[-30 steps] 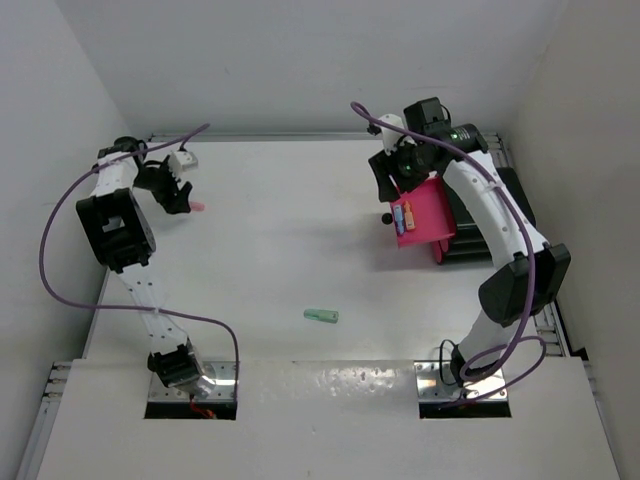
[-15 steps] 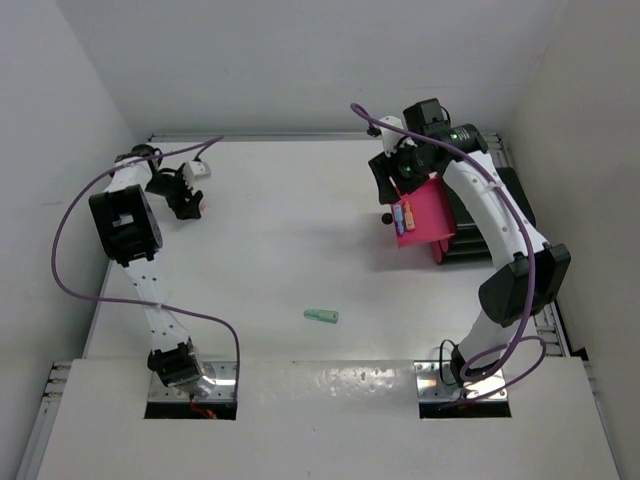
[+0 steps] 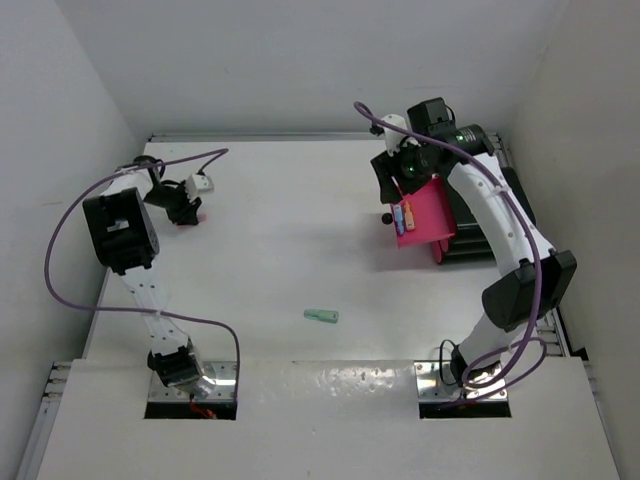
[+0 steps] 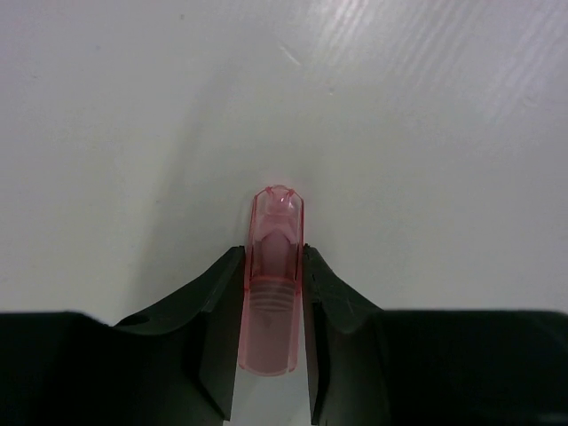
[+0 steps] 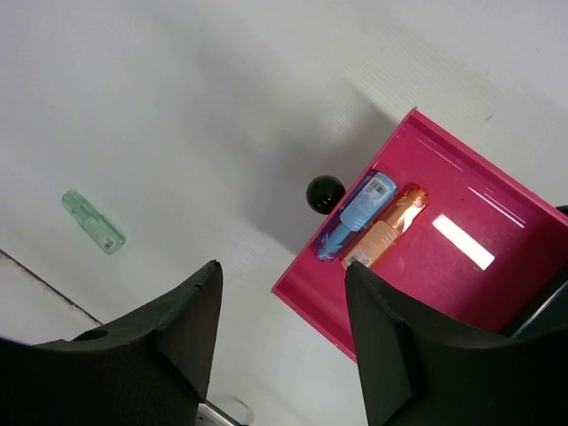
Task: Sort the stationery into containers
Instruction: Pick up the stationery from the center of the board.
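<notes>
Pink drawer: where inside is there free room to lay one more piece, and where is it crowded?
The drawer floor is bare from the orange piece to the rear. It is crowded only at the front wall behind the knob, where the blue piece lies beside the orange one.

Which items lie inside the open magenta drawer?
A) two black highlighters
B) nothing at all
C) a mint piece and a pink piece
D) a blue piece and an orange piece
D: the right wrist view shows a blue piece and an orange piece lying side by side in the drawer, just behind its black knob.
</notes>
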